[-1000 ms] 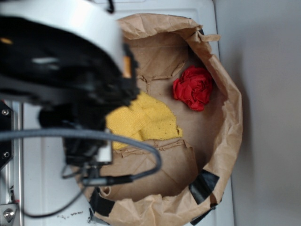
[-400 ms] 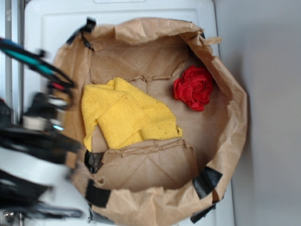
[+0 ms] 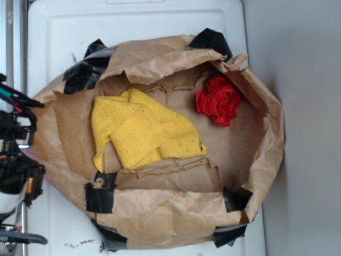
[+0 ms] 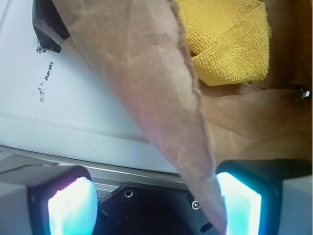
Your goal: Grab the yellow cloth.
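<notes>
The yellow cloth (image 3: 141,133) lies crumpled on the floor of an open brown paper bag (image 3: 176,205), left of centre. In the wrist view the yellow cloth (image 4: 230,44) shows at the top right, beyond the bag's wall (image 4: 146,73). My gripper (image 4: 156,205) is open and holds nothing. It is outside the bag at its left rim, and a flap of the bag's edge hangs between the fingers, close to the right pad (image 4: 239,203). In the exterior view only part of the arm (image 3: 13,165) shows at the left edge.
A smaller red rosette cloth (image 3: 218,100) lies at the bag's upper right. The bag stands on a white plastic surface (image 3: 133,21) and has black tape patches (image 3: 99,198) on its rim. A metal rail (image 4: 73,164) runs below the surface.
The arm has swung from over the bag out to the far left edge. The whole yellow cloth is now uncovered. The bag's left wall has flattened outward, showing more tape.
</notes>
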Motion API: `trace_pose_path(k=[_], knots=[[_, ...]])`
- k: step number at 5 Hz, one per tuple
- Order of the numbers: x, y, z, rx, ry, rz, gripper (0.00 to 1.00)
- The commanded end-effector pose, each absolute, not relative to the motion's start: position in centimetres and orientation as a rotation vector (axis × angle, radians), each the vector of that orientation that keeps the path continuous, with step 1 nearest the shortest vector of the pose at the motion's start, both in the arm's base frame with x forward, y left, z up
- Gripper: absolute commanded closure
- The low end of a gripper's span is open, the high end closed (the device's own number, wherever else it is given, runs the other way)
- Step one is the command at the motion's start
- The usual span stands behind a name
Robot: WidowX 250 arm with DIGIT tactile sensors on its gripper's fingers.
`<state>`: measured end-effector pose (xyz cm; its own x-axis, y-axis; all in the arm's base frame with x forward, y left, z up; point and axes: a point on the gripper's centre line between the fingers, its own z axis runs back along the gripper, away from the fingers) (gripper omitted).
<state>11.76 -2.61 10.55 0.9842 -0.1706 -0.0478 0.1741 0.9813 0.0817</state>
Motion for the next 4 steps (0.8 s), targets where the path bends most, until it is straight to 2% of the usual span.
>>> trace_pose_path(k=[1,2,3,4], knots=[[11.5,-2.6,11.0,0.084,0.035,-0.170,0.00],[13.7,-1.4,14.3,-0.033,-0.049,-0.118,0.00],[15.3,-0.6,17.2,-0.099,-0.078,-0.076,0.00],[16.4,0.2,18.3,-0.119,-0.085,-0.030,0.00]])
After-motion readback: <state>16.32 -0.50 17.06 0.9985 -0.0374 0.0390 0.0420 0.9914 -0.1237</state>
